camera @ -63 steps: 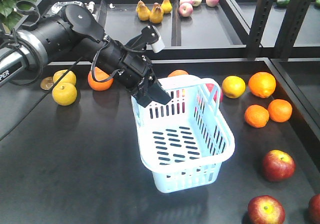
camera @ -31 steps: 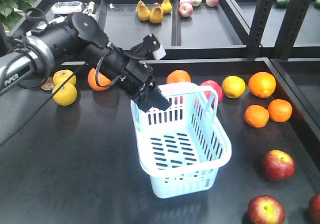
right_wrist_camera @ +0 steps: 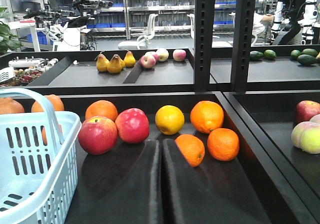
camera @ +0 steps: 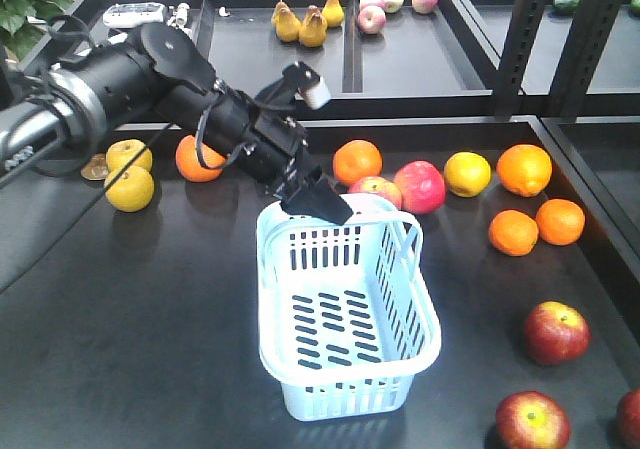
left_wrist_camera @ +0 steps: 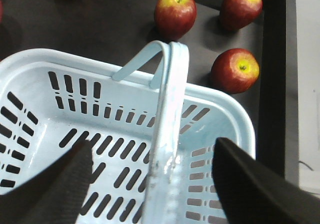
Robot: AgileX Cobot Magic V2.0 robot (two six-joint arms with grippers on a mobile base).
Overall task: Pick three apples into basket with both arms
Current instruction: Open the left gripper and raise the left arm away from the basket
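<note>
Exterior front-facing view: the basket (camera: 345,399) is seen upright near the middle of the counter (camera: 150,319), with its handle (camera: 405,231) raised. The left arm (camera: 120,84) is stretched in from the far left edge, and the left pincer (camera: 320,205) is set at the basket's far rim. From the left wrist view its fingers (left_wrist_camera: 60,184) are shown spread wide, one on each side of the handle, which is not clamped. Whether either finger touches the basket cannot be told. Three apples (camera: 557,331) (camera: 532,421) (camera: 630,419) are found on the counter at its near right corner, apart from the basket. In the right wrist view the right pincer (right_wrist_camera: 161,144) is closed to a thin seam with nothing held, low over the counter just beside the basket, with oranges (right_wrist_camera: 206,116) beyond it.
</note>
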